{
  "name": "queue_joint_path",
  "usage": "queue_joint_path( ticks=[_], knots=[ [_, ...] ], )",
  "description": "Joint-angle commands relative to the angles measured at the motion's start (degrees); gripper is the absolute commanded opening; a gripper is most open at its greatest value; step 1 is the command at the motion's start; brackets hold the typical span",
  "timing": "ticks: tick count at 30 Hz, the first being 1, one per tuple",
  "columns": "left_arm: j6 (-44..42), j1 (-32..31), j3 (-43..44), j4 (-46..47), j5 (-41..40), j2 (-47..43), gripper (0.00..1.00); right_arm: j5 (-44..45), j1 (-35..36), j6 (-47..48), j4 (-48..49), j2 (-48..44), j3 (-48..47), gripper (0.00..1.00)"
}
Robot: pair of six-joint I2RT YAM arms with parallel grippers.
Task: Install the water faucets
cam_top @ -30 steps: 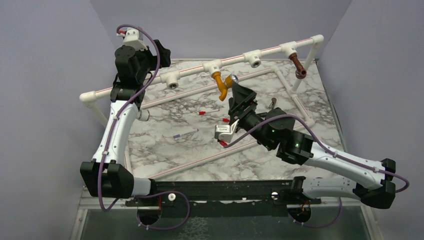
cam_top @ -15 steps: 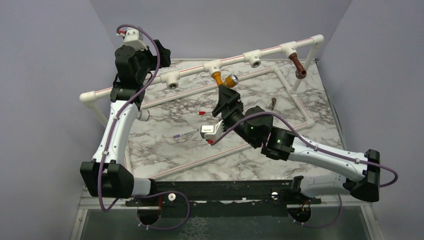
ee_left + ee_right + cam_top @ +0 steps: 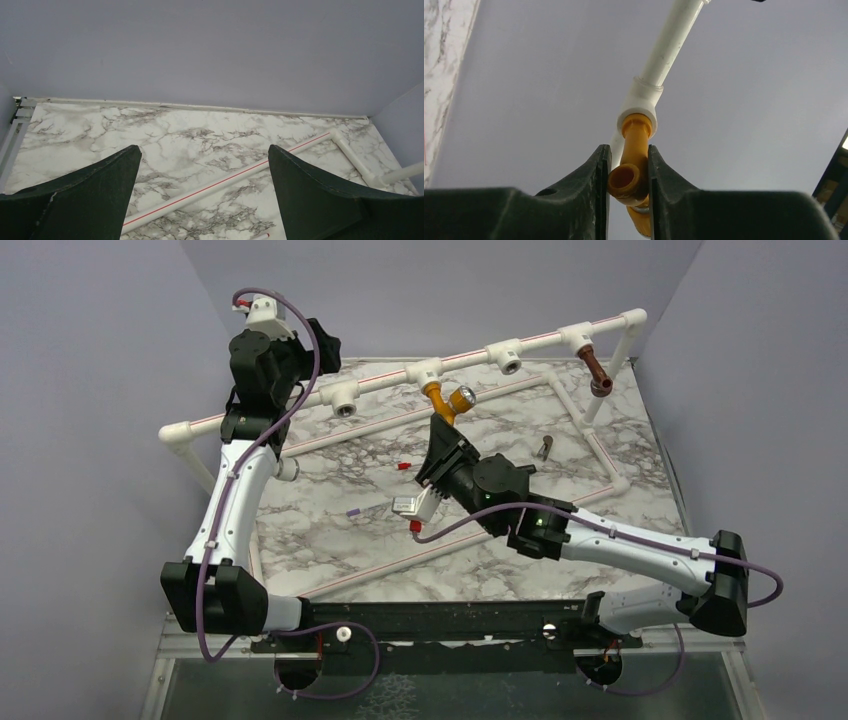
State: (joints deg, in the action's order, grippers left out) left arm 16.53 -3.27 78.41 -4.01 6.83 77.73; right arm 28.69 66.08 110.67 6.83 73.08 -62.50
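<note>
An orange-yellow water faucet (image 3: 440,398) with a silvery round cap (image 3: 463,396) hangs from a white tee fitting (image 3: 425,371) on the raised pipe rail (image 3: 470,358). My right gripper (image 3: 441,430) reaches up from below and is shut on it. In the right wrist view, both fingers press the sides of the orange-yellow faucet (image 3: 631,165) under its tee (image 3: 641,100). A dark brown faucet (image 3: 597,372) sits in the tee at the rail's right end. At the back left, my left gripper (image 3: 322,343) stands open and holds nothing (image 3: 205,165).
Two open tee fittings (image 3: 345,397) (image 3: 510,361) sit on the rail. White pipes with red stripes (image 3: 225,182) lie as a frame on the marble table. A small dark piece (image 3: 544,447) and little red-tipped bits (image 3: 404,466) lie loose. Grey walls enclose three sides.
My right arm swung left and in under the rail, and its jaws closed on the orange-yellow faucet. The left arm has not moved.
</note>
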Motion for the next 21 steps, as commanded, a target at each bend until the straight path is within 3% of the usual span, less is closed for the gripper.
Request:
queue_joint_path(
  ticks=[1, 5, 16, 21],
  knots=[
    [0.0, 2.0, -4.1, -9.0, 1.7, 3.6, 0.99, 6.5, 0.0, -0.8, 6.6, -0.1, 0.8, 0.03],
    [0.1, 2.0, -4.1, -9.0, 1.8, 3.8, 0.99, 6.2, 0.0, -4.1, 10.9, -1.4, 1.9, 0.01],
    [0.1, 2.1, -4.1, -9.0, 1.7, 3.7, 0.99, 1.6, 0.0, -35.7, 13.2, -5.4, 3.4, 0.00],
    [0.1, 2.1, -4.1, -9.0, 1.7, 3.6, 0.99, 2.0, 0.0, -37.1, 15.4, -4.1, 6.1, 0.01]
  ],
)
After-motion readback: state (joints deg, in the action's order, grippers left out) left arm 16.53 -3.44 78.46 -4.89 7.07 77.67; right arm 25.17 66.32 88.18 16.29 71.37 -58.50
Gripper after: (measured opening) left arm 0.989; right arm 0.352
